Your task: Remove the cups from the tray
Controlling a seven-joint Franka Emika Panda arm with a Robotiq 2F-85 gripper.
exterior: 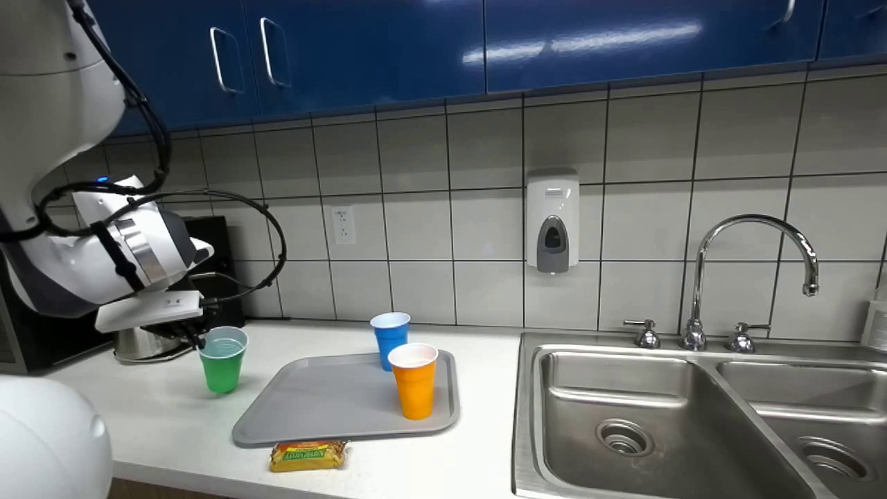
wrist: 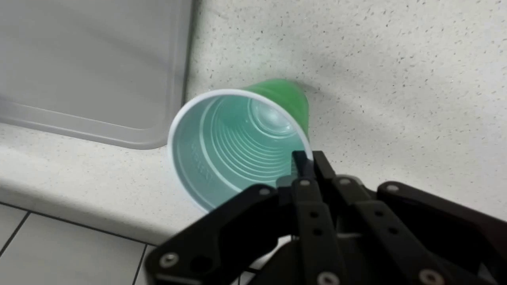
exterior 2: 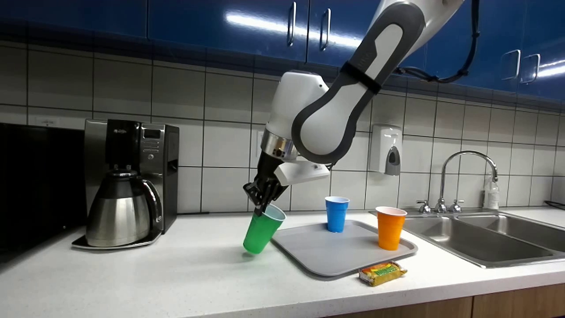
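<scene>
- Our gripper (wrist: 311, 164) pinches the tilted green cup (exterior 2: 261, 233) by its rim, beside the tray (exterior: 332, 398).
- Blue cup (exterior: 391, 341) and orange cup (exterior: 416, 389) stand on it.
- We cannot read the lettering on the snack wrapper (exterior: 307, 456) or inside the green cup.

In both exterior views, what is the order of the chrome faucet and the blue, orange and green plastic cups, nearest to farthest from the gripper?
1. Green plastic cup: pinched by the gripper, beside the tray.
2. Blue plastic cup: on the tray, toward the tiled wall.
3. Orange plastic cup: on the tray, nearer the sink.
4. Chrome faucet: at the sink's back edge.
</scene>
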